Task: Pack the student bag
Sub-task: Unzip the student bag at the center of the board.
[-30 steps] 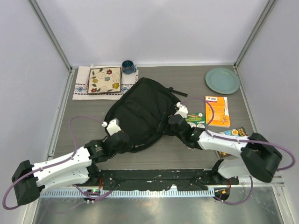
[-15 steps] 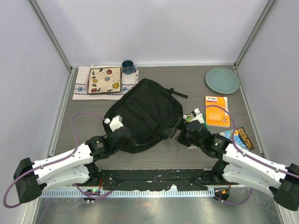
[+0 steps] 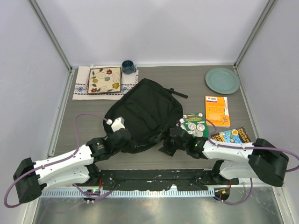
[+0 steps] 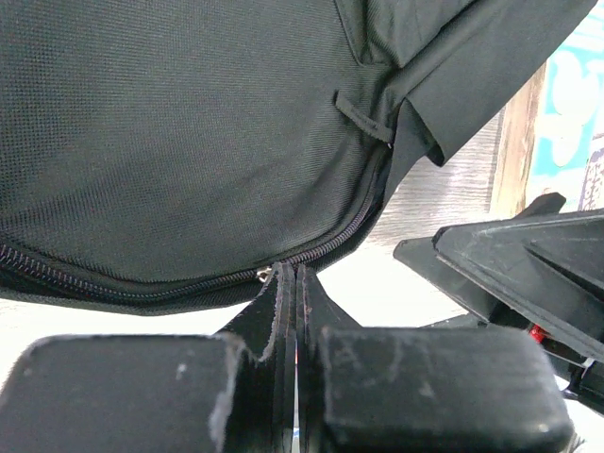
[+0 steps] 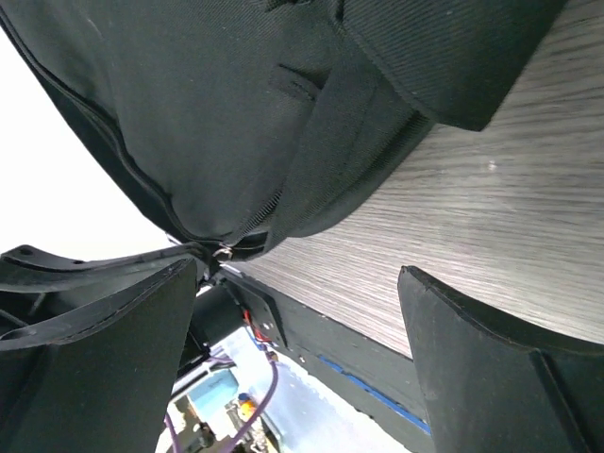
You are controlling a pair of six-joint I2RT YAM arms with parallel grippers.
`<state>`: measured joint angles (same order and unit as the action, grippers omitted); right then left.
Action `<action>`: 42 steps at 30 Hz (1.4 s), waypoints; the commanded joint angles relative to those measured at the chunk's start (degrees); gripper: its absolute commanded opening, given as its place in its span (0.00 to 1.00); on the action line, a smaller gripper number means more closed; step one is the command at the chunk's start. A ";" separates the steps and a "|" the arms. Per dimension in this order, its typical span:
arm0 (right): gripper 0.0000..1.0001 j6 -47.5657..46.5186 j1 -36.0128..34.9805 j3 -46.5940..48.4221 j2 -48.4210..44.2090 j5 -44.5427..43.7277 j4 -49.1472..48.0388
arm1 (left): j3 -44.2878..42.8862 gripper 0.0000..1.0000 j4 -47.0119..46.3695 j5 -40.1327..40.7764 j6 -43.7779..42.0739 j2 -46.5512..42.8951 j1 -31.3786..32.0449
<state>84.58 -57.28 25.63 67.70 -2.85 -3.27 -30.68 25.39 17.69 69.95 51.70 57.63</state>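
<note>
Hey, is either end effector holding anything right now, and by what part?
The left end effector is shut on the zip pull of the backpack, at its near edge. The right end effector is open, holding nothing.

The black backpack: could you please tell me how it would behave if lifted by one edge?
The black backpack would probably sag and fold, since its fabric lies slumped and creased on the table. It looks fairly flat, so likely light. Its woven cloth seems grippy, not slippery.
</note>
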 commanded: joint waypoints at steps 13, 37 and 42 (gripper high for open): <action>0.67 11.67 -0.73 7.59 16.84 0.83 -19.74 | 1.49 0.00 -6.57 -3.80 -1.75 -2.31 0.12; 0.00 -32.97 3.75 17.17 4.81 -20.96 10.91 | -1.05 0.00 21.37 7.01 1.15 -17.68 0.12; 0.00 -42.72 3.84 19.99 4.11 -22.81 13.81 | -0.70 0.00 19.18 4.55 -0.95 -18.22 0.12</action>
<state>54.43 -55.16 41.87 74.56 -15.73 6.79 -30.33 39.94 22.41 71.09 33.82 57.63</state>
